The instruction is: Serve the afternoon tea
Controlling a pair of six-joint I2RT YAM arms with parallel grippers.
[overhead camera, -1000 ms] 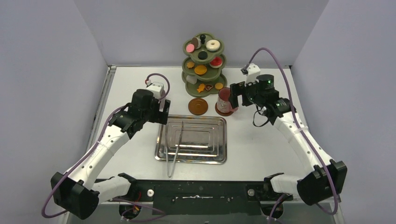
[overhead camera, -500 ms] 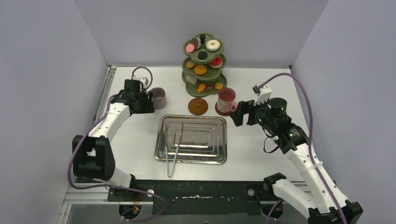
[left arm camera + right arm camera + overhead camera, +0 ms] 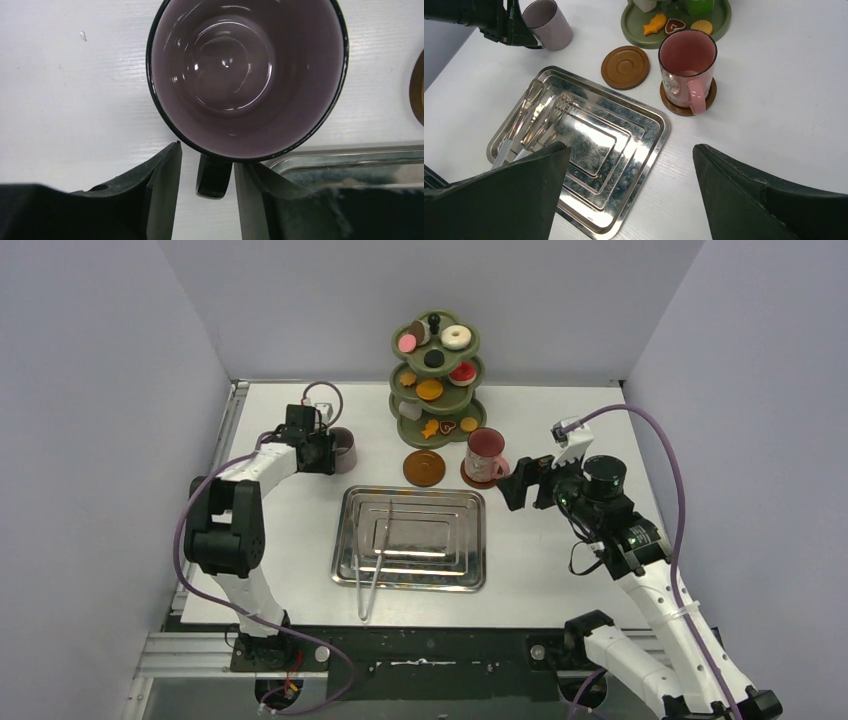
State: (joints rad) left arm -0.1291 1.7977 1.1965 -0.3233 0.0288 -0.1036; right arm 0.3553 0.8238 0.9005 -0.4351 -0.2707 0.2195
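Note:
The mauve mug [image 3: 342, 448] [image 3: 247, 75] stands empty on the table, behind the left back corner of the steel tray. My left gripper [image 3: 322, 452] [image 3: 207, 160] is open, its fingers on either side of the mug's dark handle [image 3: 214, 177]; the right finger is close against it and a narrow gap shows on the left. The pink mug [image 3: 485, 453] [image 3: 687, 60] stands on a brown coaster [image 3: 711, 95]. A second coaster [image 3: 424, 467] [image 3: 625, 67] lies bare beside it. Toy sweets fill the olive-green stand [image 3: 435, 380]. My right gripper [image 3: 510, 485] [image 3: 629, 147] hangs wide open and empty, right of the pink mug.
A shiny steel tray [image 3: 450, 570] [image 3: 589, 145] lies in the middle of the table with metal tongs [image 3: 372, 560] [image 3: 524, 120] on its left side, handles over the near rim. Grey walls close in left, right and behind.
My left arm swung out to the mauve mug and its fingers narrowed round the handle. My right arm drew back from the pink mug, towards the right and nearer, still wide open.

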